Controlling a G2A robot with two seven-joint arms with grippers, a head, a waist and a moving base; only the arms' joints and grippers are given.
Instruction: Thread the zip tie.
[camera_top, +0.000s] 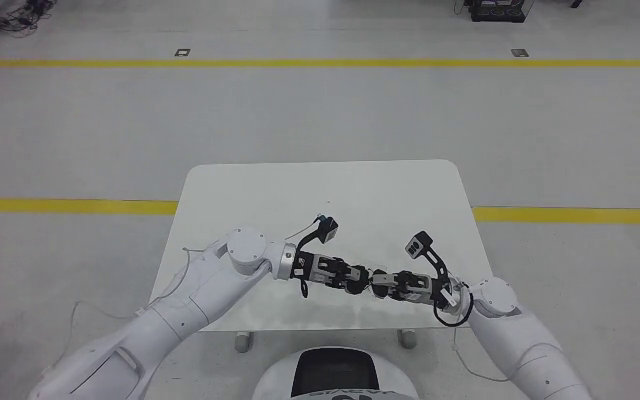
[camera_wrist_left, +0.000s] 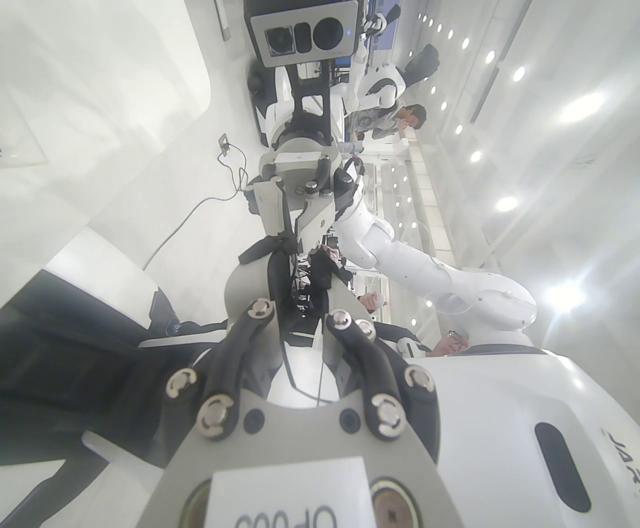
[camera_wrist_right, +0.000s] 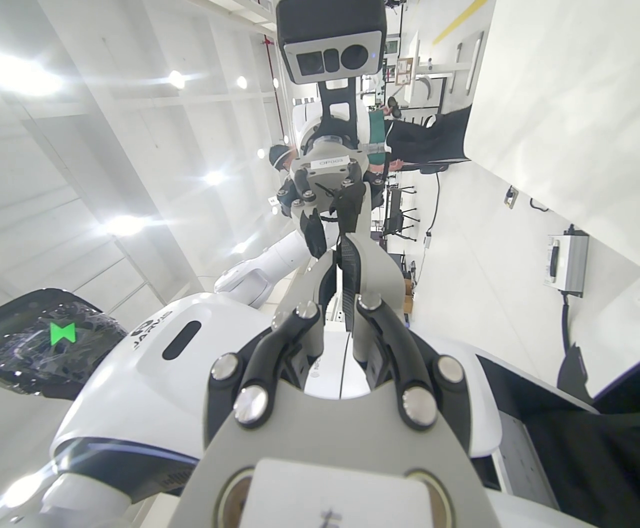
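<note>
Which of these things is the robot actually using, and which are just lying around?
In use: black zip tie, left gripper, right gripper, the right one pinching it.
Just there: white table, grey box on the floor, floor cable.

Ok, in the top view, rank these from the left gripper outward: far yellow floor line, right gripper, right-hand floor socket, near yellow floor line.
1. Right gripper, meeting the left gripper head-on, on its right.
2. Near yellow floor line, passing under the table.
3. Far yellow floor line, well ahead.
4. Right-hand floor socket, just beyond that line.
</note>
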